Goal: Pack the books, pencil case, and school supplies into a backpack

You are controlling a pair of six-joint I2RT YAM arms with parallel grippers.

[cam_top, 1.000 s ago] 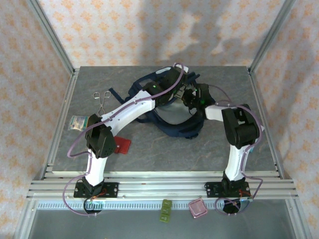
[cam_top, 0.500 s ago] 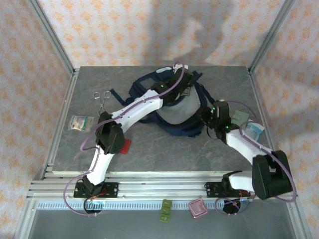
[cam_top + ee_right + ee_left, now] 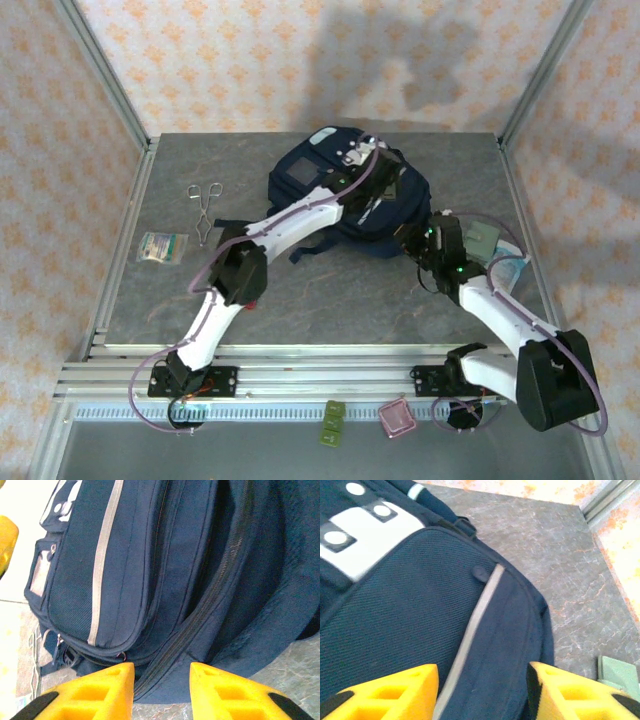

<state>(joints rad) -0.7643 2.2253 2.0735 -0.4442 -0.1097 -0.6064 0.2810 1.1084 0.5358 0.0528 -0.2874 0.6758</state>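
Grey marbled tabletop (image 3: pixel 300 290), walled by orange-patterned panels, carried one navy backpack (image 3: pixel 335 195) at its far centre. The backpack lay flat with its long axis running diagonally, the grey front panel (image 3: pixel 300 171) at the far-left end and the other end pointing near-right. A dark strap (image 3: pixel 305 250) trailed toward the near left.

The left end effector (image 3: pixel 387 188) hung over the backpack's right half with its yellow fingers (image 3: pixel 395 687) spread wide, gripping nothing. The right end effector (image 3: pixel 412 243) sat at the near-right edge of the backpack, also parted and empty, facing a zip seam (image 3: pixel 210 605).

One pair of scissors (image 3: pixel 205 196) and one small packet (image 3: pixel 162 246) lay well to the left. Two flat items, one grey-green (image 3: pixel 484 238) and one pale blue (image 3: pixel 511 266), lay to the right behind the right arm.
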